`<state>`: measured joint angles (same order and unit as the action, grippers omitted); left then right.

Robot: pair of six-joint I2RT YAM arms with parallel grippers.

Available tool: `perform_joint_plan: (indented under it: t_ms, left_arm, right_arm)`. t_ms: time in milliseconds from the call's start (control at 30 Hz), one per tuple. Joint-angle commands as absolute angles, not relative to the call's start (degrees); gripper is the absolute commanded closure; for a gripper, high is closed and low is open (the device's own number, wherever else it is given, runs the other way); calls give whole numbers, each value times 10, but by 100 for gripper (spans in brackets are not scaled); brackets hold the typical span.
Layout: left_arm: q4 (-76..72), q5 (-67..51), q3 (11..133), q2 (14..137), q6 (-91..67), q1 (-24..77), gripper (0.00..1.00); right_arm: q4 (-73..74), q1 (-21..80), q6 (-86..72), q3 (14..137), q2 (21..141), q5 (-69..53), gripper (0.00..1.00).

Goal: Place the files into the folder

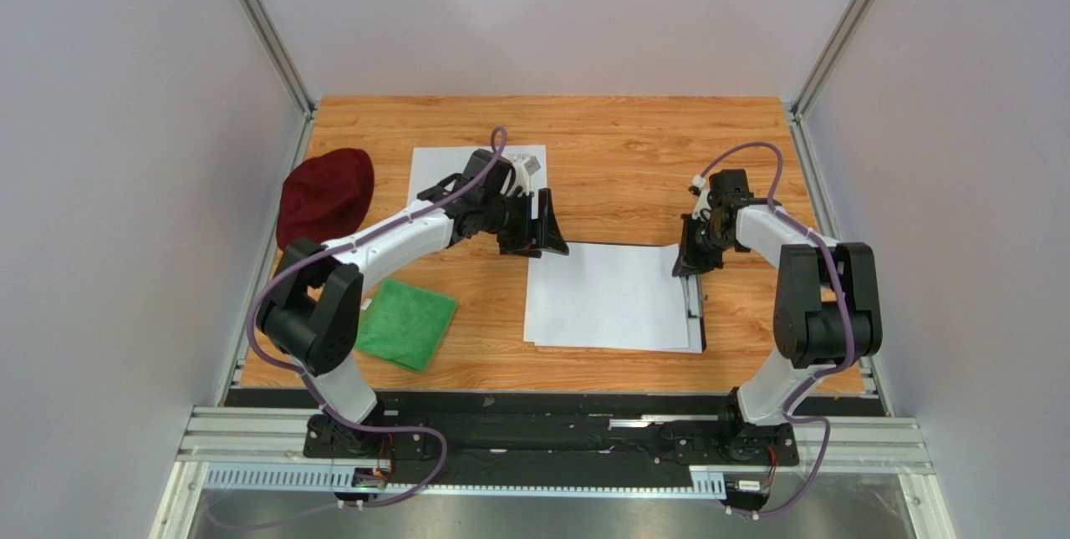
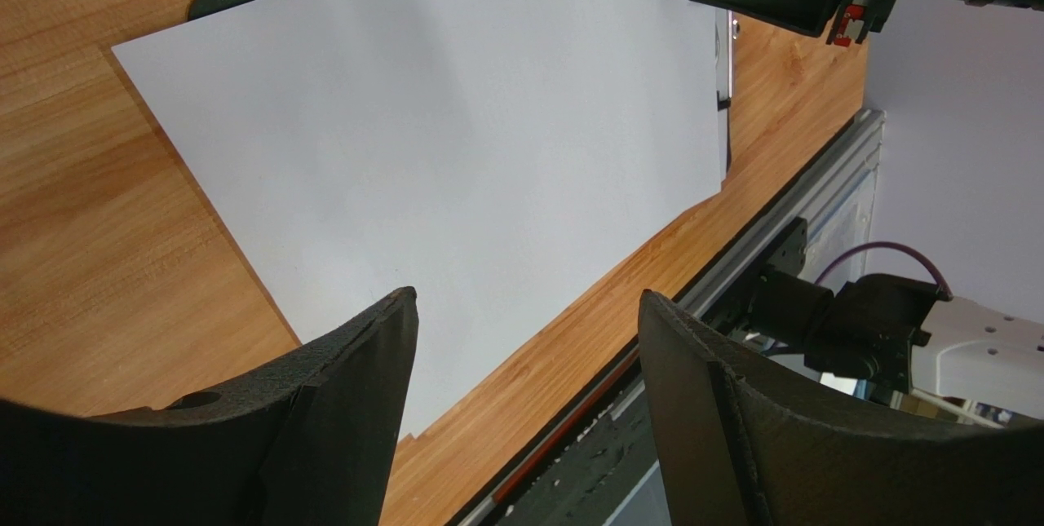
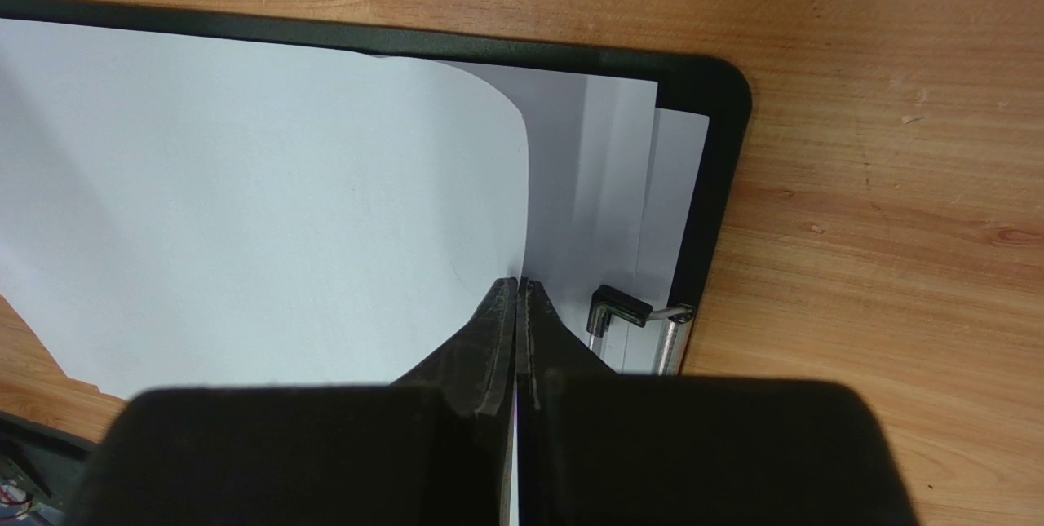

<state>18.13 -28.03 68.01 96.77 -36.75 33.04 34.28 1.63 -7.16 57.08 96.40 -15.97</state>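
The black folder (image 1: 698, 320) lies open at the table's middle right, its rim (image 3: 726, 171) and metal clip (image 3: 635, 310) showing in the right wrist view. White files (image 1: 609, 298) lie stacked on it. My right gripper (image 3: 518, 288) is shut on the right edge of the top sheet (image 3: 270, 208), which curls up into the jaws. My left gripper (image 2: 527, 306) hangs open and holds nothing, just beyond the stack's far left corner (image 1: 543, 236). Another file (image 1: 437, 169), with a small block of print, lies at the back left, partly under the left arm.
A dark red hat (image 1: 324, 194) sits at the left edge, and a green cloth (image 1: 405, 324) lies at the front left. The metal rail (image 2: 784, 245) runs along the table's near edge. The enclosure walls stand close on both sides.
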Motion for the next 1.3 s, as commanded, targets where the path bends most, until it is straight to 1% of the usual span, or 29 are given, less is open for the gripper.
perform_joint_plan:
  t_ms: [0, 67, 100, 167, 200, 267, 300, 367, 500, 600, 667, 733, 833, 933, 967, 1000, 1067, 1133, 1267]
  left_arm:
    - [167, -292, 701, 972, -365, 334, 25]
    - [163, -294, 702, 976, -366, 334, 25]
    - [162, -296, 702, 979, -367, 334, 25]
    - [160, -302, 705, 987, -368, 335, 25]
    - [158, -302, 705, 988, -370, 336, 25]
    - [156, -302, 707, 992, -371, 337, 25]
    - [156, -302, 708, 994, -372, 338, 25]
    - [154, -301, 710, 999, -373, 342, 25]
    - [154, -294, 728, 1016, -376, 357, 25]
    - [140, -311, 749, 1053, -397, 378, 26]
    - [116, -311, 758, 1084, -419, 395, 27]
    - [109, -298, 781, 1119, -430, 410, 29]
    - [115, -282, 823, 1166, -448, 424, 32]
    - [132, -252, 848, 1187, -452, 431, 32]
    - [135, -245, 850, 1189, -453, 431, 32]
    - [135, -235, 848, 1191, -454, 431, 32]
    - [136, -228, 846, 1194, -453, 431, 32]
    - [136, -223, 843, 1201, -452, 431, 32]
    - [132, -221, 836, 1211, -456, 431, 31]
  right_arm:
    - [345, 13, -56, 591, 957, -145, 100]
    - [345, 14, -58, 592, 957, -142, 98]
    - [345, 14, -58, 592, 957, -141, 91]
    - [346, 15, -59, 592, 954, -135, 84]
    - [348, 15, -57, 590, 952, -133, 77]
    - [349, 15, -61, 591, 944, -127, 72]
    - [351, 15, -62, 591, 940, -126, 67]
    - [361, 14, -68, 598, 932, -120, 61]
    - [411, 15, -96, 624, 904, -77, 56]
    - [441, 15, -119, 621, 851, -45, 52]
    - [453, 15, -127, 612, 821, -26, 47]
    - [452, 16, -134, 601, 814, -21, 45]
    - [459, 16, -133, 587, 836, -15, 45]
    - [450, 14, -130, 574, 848, -12, 50]
    - [443, 15, -130, 573, 853, -14, 59]
    - [441, 15, -130, 570, 857, -18, 65]
    - [438, 15, -127, 570, 873, -27, 73]
    - [442, 15, -122, 571, 894, -33, 70]
    - [443, 18, -117, 565, 913, -31, 61]
